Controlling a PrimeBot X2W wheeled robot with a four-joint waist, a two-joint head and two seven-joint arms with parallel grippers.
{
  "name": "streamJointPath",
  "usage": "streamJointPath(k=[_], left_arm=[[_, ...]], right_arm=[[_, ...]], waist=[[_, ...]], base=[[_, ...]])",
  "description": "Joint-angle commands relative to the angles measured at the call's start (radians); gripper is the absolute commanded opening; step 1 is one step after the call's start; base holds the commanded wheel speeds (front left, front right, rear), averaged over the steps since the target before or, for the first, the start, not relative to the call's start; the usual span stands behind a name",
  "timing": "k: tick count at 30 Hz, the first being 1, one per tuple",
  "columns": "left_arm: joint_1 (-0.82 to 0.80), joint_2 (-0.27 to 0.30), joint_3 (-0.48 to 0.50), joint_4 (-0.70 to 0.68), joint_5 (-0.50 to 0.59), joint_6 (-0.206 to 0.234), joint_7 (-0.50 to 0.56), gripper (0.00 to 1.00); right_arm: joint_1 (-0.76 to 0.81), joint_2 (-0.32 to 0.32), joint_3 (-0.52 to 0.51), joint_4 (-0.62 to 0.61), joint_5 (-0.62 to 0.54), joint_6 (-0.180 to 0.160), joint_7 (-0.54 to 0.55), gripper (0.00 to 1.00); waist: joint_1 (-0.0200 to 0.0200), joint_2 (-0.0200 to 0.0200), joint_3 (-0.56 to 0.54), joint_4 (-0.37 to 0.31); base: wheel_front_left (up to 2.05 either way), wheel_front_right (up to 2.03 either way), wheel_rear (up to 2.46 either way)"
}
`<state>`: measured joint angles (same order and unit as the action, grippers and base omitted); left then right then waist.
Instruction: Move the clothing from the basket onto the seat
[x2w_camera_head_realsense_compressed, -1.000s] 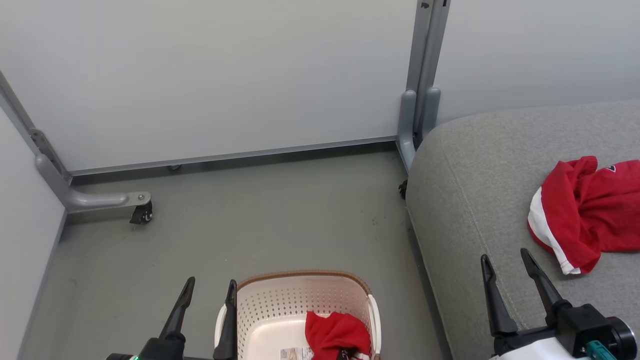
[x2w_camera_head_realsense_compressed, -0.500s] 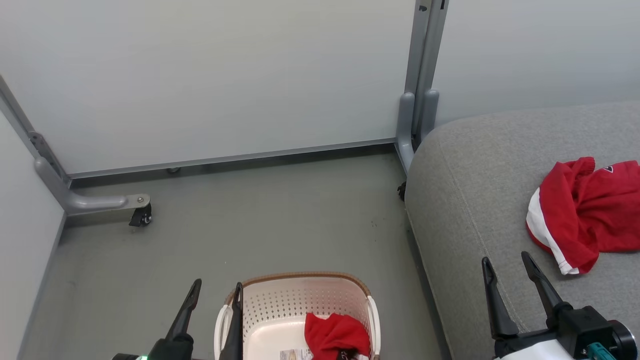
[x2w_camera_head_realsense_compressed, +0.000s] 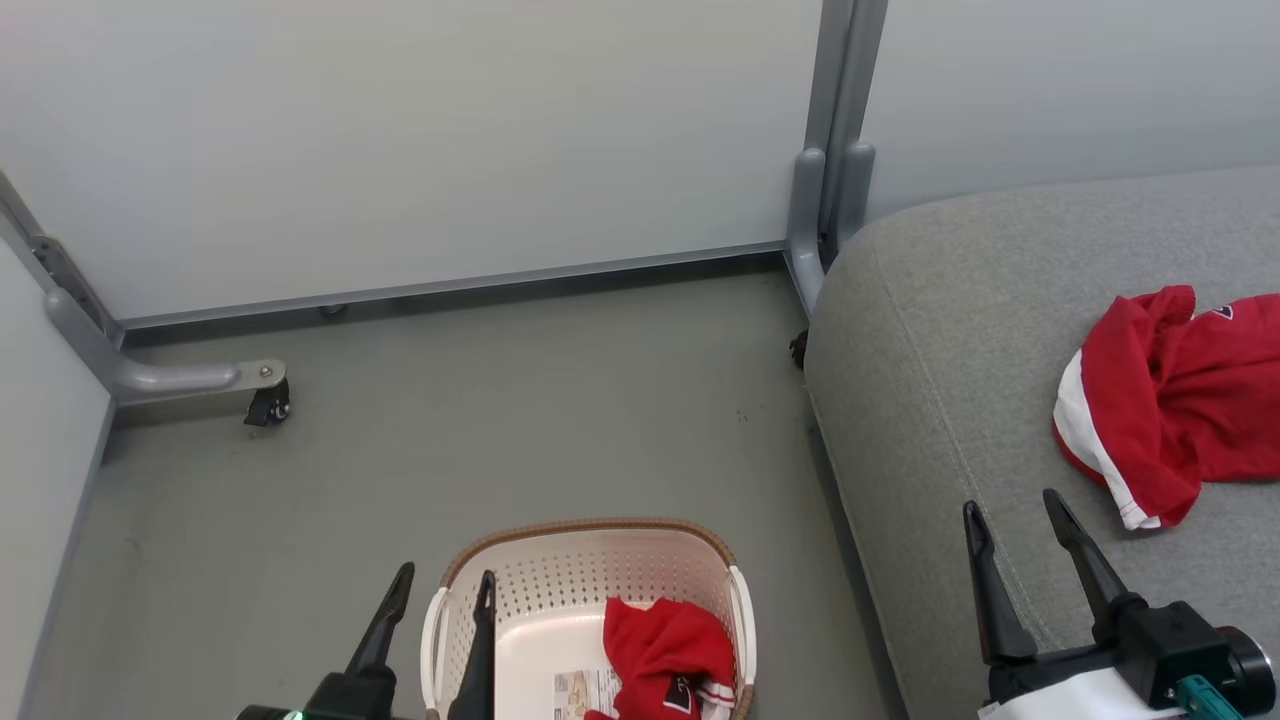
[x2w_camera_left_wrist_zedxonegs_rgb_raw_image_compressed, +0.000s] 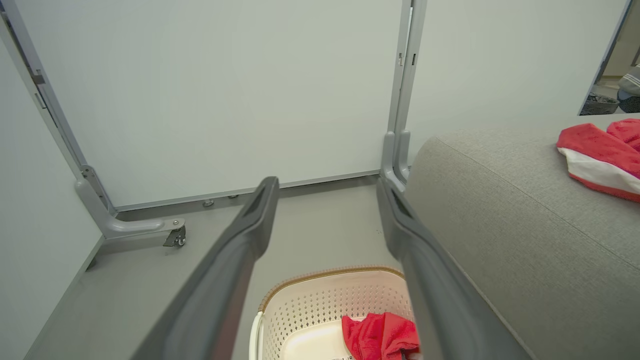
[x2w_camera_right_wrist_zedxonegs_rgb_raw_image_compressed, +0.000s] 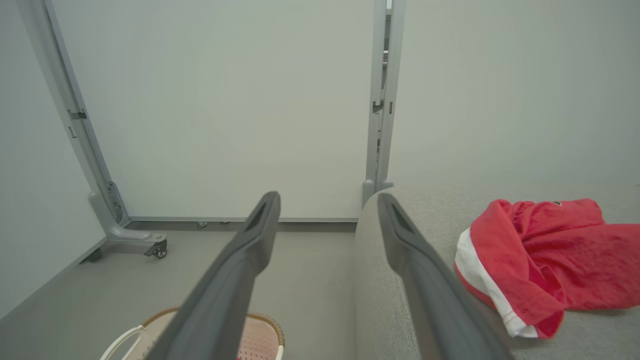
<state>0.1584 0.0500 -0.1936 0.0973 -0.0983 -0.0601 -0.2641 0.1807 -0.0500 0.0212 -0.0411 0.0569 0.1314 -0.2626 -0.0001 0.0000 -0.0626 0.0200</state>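
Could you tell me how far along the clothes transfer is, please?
Done: one red garment lies on the seat. In hand: nothing; the left gripper and right gripper are both open and empty. Left: a second garment sits in the basket.

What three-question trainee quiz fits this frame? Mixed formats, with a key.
1. True or false: the left pincer and right pincer are both open and empty.
2. The perforated basket stands: A) on the grey seat; B) on the floor beside the seat; C) on a table.
3. What part of the task is left to do?
Key: 1 true. 2 B. 3 The red garment in the basket must go onto the seat, where a red-and-white garment already lies.
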Motion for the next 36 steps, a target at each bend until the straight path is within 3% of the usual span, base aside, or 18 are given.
streamJointPath(k=[1,5,10,17,25,30,36], left_arm=[[-0.03,0.001,-0.01,0.014,-0.005,-0.019,0.0,1.0],[-0.088,0.001,-0.036,0.069,-0.013,-0.053,0.0,1.0],[-0.249,0.019,-0.107,0.175,-0.051,-0.071,0.0,1.0],[-0.524,0.103,-0.363,0.435,-0.126,-0.072,0.0,1.0],[-0.777,0.123,-0.634,0.743,-0.263,-0.072,-0.001,1.0],[-0.904,0.153,-0.804,0.86,-0.375,-0.072,0.01,1.0],[-0.987,0.179,-0.955,0.93,-0.486,-0.072,0.095,1.0]], right_arm=[[-0.015,-0.001,-0.005,-0.009,0.001,-0.001,-0.003,1.0],[-0.045,-0.001,-0.018,-0.021,0.003,-0.001,-0.003,1.0],[-0.154,-0.001,-0.04,-0.049,0.0,-0.001,-0.003,1.0],[-0.32,-0.001,-0.058,-0.074,0.021,-0.001,-0.003,1.0],[-0.411,-0.001,-0.053,-0.128,0.031,-0.001,-0.003,1.0],[-0.441,-0.001,-0.043,-0.149,0.048,-0.001,-0.003,1.0],[-0.471,0.0,-0.034,-0.171,0.116,-0.001,-0.003,1.0]], waist=[[0.0001,0.0,0.031,-0.01],[0.0001,0.0,0.097,-0.022],[0.0001,0.0,0.269,-0.047],[0.0001,0.0,0.473,-0.113],[0.0001,0.0,0.657,-0.187],[0.0001,0.0,0.744,-0.227],[0.0001,0.0,0.817,-0.275]], base=[[0.0,0.0,0.0],[0.0,0.0,0.0],[0.0,0.0,0.0],[0.0,0.0,0.0],[0.0,0.0,0.0],[0.0,0.0,0.0],[0.0,0.0,0.0]])
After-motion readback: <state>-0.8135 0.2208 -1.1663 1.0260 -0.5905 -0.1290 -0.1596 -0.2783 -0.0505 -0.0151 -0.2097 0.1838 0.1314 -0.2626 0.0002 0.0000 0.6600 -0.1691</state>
